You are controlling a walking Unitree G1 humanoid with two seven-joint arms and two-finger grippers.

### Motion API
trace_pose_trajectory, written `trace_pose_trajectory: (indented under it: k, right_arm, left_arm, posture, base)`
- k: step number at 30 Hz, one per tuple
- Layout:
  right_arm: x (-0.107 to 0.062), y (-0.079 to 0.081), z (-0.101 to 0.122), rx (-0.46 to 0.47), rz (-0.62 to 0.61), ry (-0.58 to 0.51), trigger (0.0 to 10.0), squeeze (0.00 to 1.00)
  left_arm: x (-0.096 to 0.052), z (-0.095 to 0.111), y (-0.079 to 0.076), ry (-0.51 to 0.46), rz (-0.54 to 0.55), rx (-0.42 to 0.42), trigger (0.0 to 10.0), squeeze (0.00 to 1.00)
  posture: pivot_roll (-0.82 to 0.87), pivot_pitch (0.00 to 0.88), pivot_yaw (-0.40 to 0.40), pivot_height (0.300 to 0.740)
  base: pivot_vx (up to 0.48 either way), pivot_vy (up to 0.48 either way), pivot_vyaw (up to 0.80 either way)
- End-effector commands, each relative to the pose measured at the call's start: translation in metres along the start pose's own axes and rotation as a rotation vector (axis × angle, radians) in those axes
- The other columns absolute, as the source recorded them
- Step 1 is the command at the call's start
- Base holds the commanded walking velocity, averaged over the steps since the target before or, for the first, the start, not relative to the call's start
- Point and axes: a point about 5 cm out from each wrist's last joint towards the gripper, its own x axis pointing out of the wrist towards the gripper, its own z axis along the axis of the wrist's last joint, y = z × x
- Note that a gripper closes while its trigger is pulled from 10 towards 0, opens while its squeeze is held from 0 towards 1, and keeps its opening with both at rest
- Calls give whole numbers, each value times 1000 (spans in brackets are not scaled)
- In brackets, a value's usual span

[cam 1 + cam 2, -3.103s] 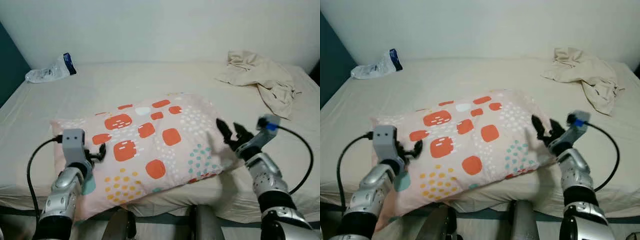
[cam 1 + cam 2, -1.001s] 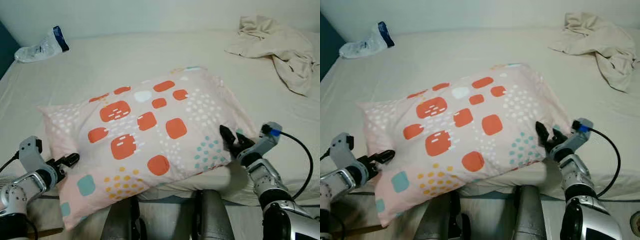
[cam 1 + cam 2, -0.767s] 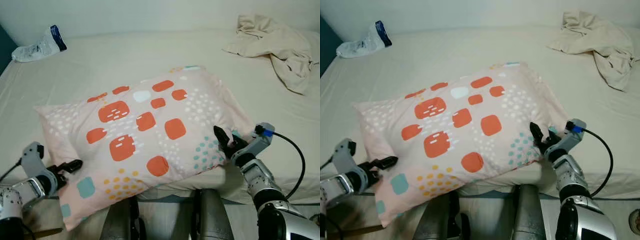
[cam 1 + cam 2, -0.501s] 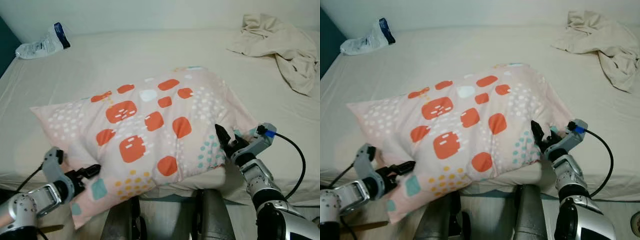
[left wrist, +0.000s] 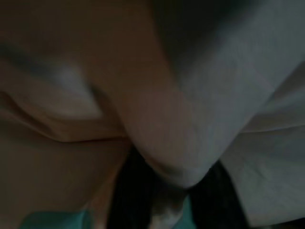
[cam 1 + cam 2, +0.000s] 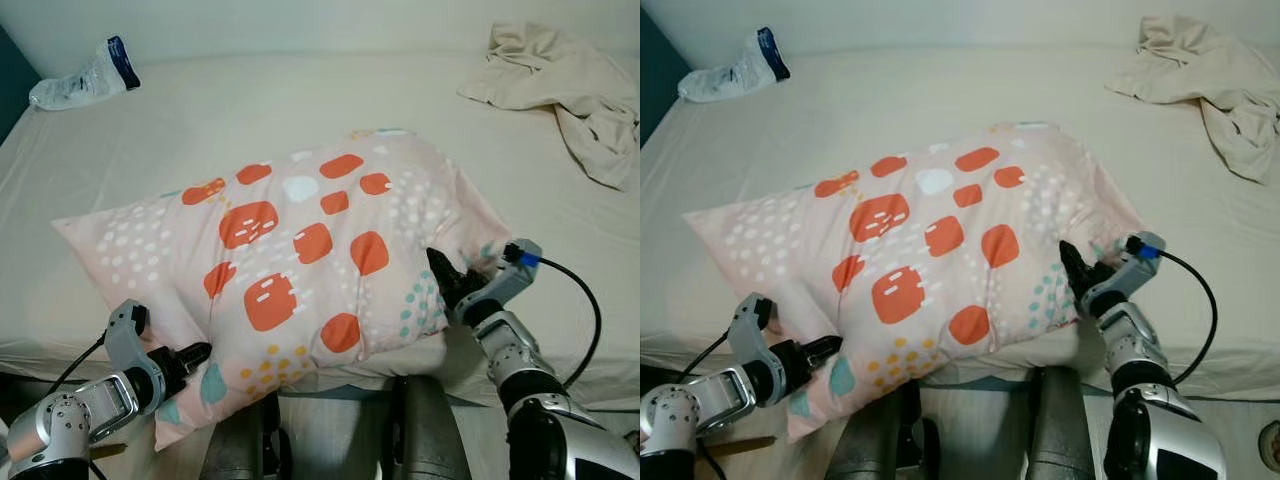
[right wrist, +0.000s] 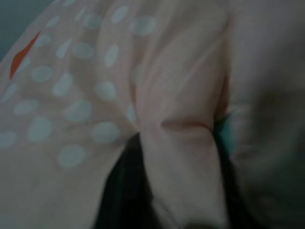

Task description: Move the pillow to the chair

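On the bed, the soft, light pillow is pinched at both near corners by the left gripper and right gripper; floppy sagging is likely.

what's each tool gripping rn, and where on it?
Both hold the pillow: left tool pinches the near-left corner, right tool a fold of fabric at the near-right edge.

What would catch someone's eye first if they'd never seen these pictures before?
The big pink pillow with orange patches, lying across the near edge of the bed. The left tool grips its near corner and the right tool pinches its other end. Farther back, a crumpled beige cloth lies on the right and a plastic bag on the left.
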Motion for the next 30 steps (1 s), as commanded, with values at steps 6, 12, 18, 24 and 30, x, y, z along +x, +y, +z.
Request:
trace_pose_trajectory:
  k: [6,12,18,24,30]
  right_arm:
    - [4,15,-27,79,82,95,0,0]
    - [10,29,-26,83,175,83,0,0]
    - [17,43,-18,69,247,24,0,0]
    - [25,57,16,59,321,-122,0,0]
    - [26,74,50,6,410,-223,0,0]
  left_arm:
    - [11,-26,-9,97,-59,-44,0,0]
    - [17,-25,-25,70,-131,-59,0,0]
    - [27,-21,-55,-11,-255,-65,0,0]
    - [24,8,-92,-222,-378,29,0,0]
    - [13,39,-122,-395,-491,31,0,0]
  posture:
    - [48,378,71,605]
    - [42,357,67,605]
    - [37,321,61,605]
    - [33,280,52,605]
    - [22,249,45,605]
  base:
    - [0,0,0]
    - [0,0,0]
    - [0,0,0]
    - [0,0,0]
    - [0,0,0]
